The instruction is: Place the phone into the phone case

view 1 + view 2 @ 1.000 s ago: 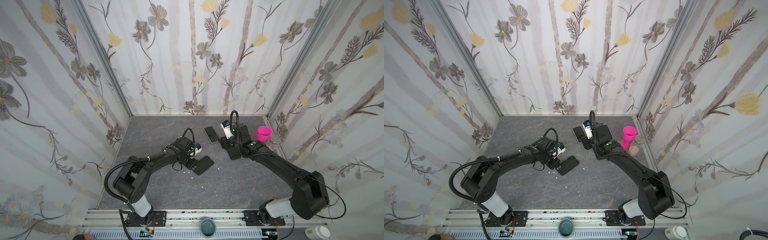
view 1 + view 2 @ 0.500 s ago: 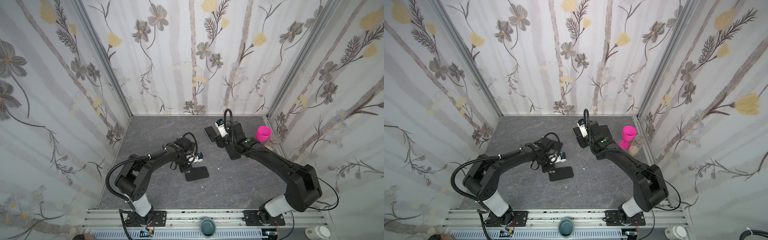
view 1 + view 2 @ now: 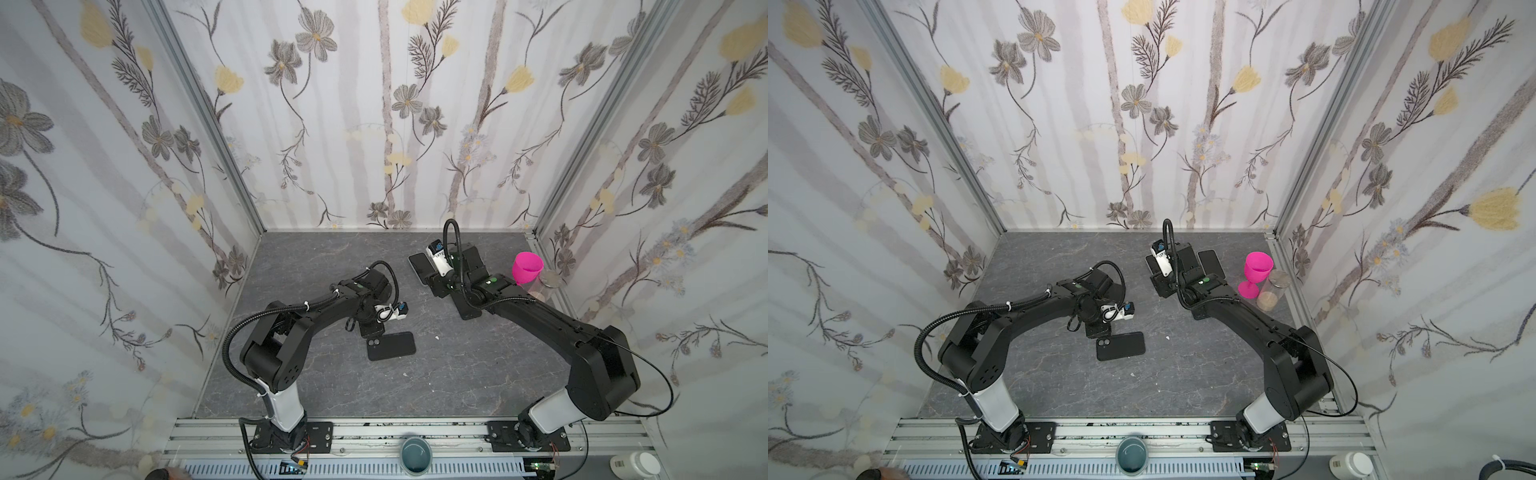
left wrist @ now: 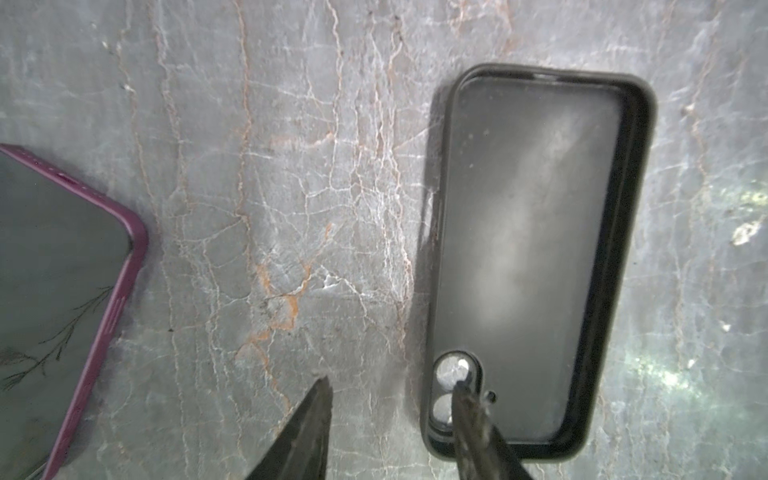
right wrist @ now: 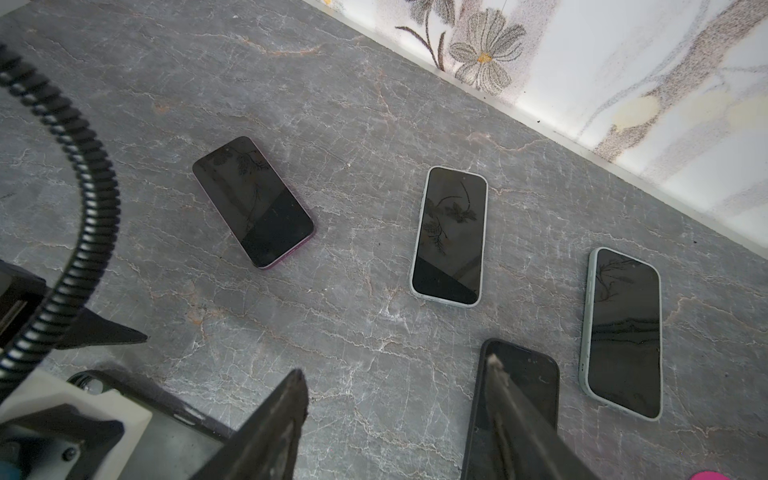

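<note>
Tabletop (image 3: 324, 257): grey and veined like marble, closed in on three sides by wallpaper with grey and yellow flowers.
Pink goblet (image 3: 527, 268): stood upright at the tabletop's edge by the wall on the right arm's side; its bowl showed only pink inside.
Glass jar (image 3: 1272, 289): clear and upright, just beside the goblet on its wall side, with a shallow layer of tan grains at the bottom.
Phone case (image 4: 536, 266): black, flat on the tabletop, open side up and empty; it lay well apart from the goblet, across the tabletop toward the left arm.
Left claw (image 4: 390, 382): spread and gripping nothing; one fingertip hung over the case's camera cutout, the other over bare tabletop beside the case.
Right claw (image 5: 395, 365): spread and gripping nothing, near the goblet on the side toward the phone case; one finger hung over a black phone (image 5: 536, 386), the other over bare tabletop.
Black phone: flat, screen up and dark, outside the case, near the goblet.
Other phones: a purple-edged phone (image 5: 253, 203) and two pale-edged phones (image 5: 451, 237) lay screen up, apart from one another.
Teal cup (image 3: 416, 457): sat on the rail between the arm bases, well apart from the goblet; whether it held anything could not be told.
White bottle (image 3: 631, 464): lay past the rail's end, well apart from the goblet; the print on its label was too small to read.
</note>
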